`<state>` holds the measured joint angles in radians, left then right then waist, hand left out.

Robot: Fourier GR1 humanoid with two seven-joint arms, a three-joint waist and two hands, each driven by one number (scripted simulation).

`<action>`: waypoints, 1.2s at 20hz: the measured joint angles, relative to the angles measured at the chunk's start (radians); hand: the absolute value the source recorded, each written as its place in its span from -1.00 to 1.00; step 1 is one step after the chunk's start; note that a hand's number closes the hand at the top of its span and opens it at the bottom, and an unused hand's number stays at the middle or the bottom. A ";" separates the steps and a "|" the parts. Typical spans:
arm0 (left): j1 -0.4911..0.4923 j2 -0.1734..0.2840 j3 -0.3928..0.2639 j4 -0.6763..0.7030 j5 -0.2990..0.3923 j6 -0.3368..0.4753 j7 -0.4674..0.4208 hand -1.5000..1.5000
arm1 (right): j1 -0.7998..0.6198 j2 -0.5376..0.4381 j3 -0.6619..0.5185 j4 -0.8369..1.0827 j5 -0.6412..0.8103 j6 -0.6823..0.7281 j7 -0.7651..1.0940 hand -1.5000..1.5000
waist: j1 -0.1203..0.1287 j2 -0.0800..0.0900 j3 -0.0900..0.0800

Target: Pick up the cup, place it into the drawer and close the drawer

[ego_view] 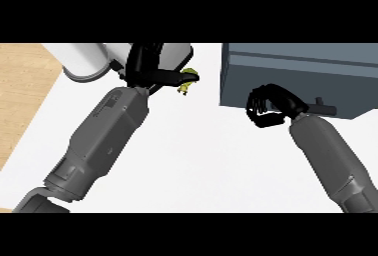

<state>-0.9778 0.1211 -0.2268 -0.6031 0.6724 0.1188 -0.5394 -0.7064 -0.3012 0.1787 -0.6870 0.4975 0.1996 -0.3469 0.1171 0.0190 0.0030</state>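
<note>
left hand (151, 67): you are curling it round a small yellow-green cup (187, 80), held far-left | drawer (295, 75): lying right of the cup, across the counter (214, 160) | right hand (269, 107): fingers curled, nothing visibly held, sitting at the drawer's front

A white counter (199, 150) with a pale wood floor (22, 85) at its left edge. Two grey forearms end in black hands, the left hand (151, 67) beside a small yellow-green object (187, 80). The drawer unit (295, 70) is dark blue-grey.
</note>
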 measured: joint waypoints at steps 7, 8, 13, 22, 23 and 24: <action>0.059 0.047 -0.006 -0.062 0.007 -0.057 0.026 -1.00 | -0.064 -0.011 -0.079 0.113 -0.053 0.006 -0.076 1.00 | 0.026 0.002 0.003; 0.067 0.053 -0.009 -0.068 0.006 -0.064 0.030 -1.00 | -0.064 -0.013 -0.085 0.117 -0.062 0.017 -0.079 1.00 | 0.029 0.001 0.003; 0.085 0.070 -0.014 -0.097 0.010 -0.088 0.046 -1.00 | -0.057 -0.033 -0.110 0.113 -0.108 0.095 -0.090 1.00 | 0.044 0.001 0.006; 0.119 0.083 -0.019 -0.123 0.017 -0.128 0.054 -1.00 | -0.038 -0.072 -0.134 0.069 -0.178 0.239 -0.077 1.00 | 0.065 0.013 0.010; 0.122 0.081 -0.020 -0.127 0.019 -0.133 0.056 -1.00 | -0.035 -0.075 -0.136 0.064 -0.184 0.249 -0.074 1.00 | 0.067 0.013 0.011; 0.126 0.084 -0.020 -0.130 0.020 -0.138 0.057 -1.00 | -0.031 -0.078 -0.138 0.060 -0.191 0.260 -0.071 1.00 | 0.071 0.014 0.012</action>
<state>-0.8520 0.2046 -0.2467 -0.7335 0.6927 -0.0193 -0.4821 -0.7376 -0.3795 0.0402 -0.6271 0.3068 0.4595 -0.4183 0.1881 0.0326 0.0146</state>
